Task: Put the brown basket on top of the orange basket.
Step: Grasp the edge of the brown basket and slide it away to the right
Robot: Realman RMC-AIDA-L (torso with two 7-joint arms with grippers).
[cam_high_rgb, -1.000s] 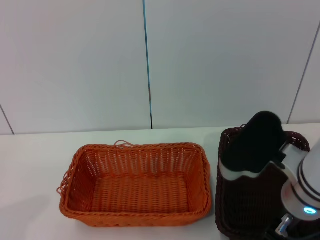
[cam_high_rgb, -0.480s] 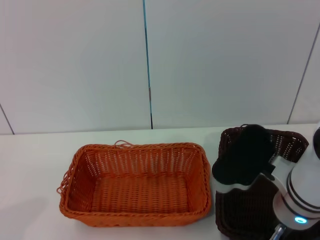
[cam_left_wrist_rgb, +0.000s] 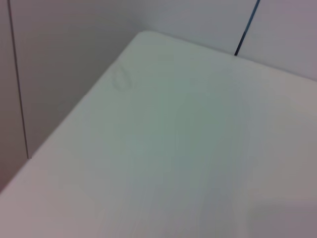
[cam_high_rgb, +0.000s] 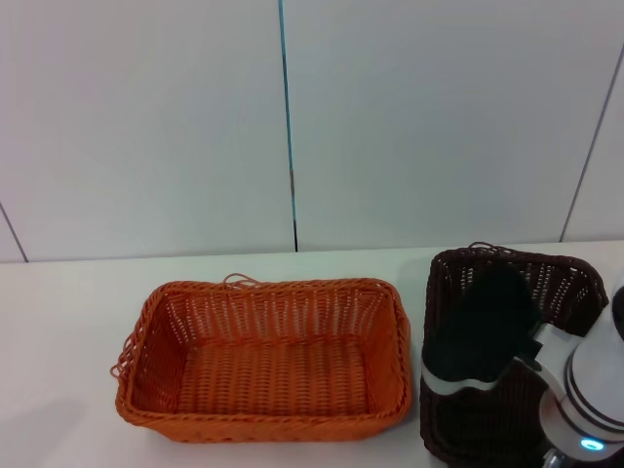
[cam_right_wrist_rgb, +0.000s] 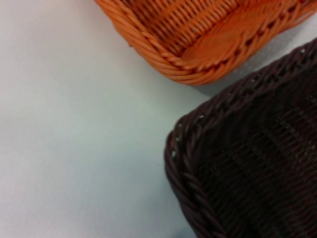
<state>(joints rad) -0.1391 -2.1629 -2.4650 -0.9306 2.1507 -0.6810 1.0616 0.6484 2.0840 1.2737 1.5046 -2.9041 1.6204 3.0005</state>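
Now | right gripper [cam_high_rgb: 478,336] inside brown basket [cam_high_rgb: 556,278]; jaw state unclear | risk: rim catches orange basket [cam_high_rgb: 263,361] beside jaws, dragging it.

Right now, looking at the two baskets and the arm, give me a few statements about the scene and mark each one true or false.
1. The brown basket already sits on top of the orange basket. False: the two stand side by side on the white table.
2. The orange basket holds nothing. True.
3. The right gripper is over the brown basket. True: its dark end reaches into the basket's opening in the head view.
4. The brown basket is on the robot's left of the orange one. False: it is on the robot's right.
5. The left wrist view shows a basket. False: it shows only bare table and wall.
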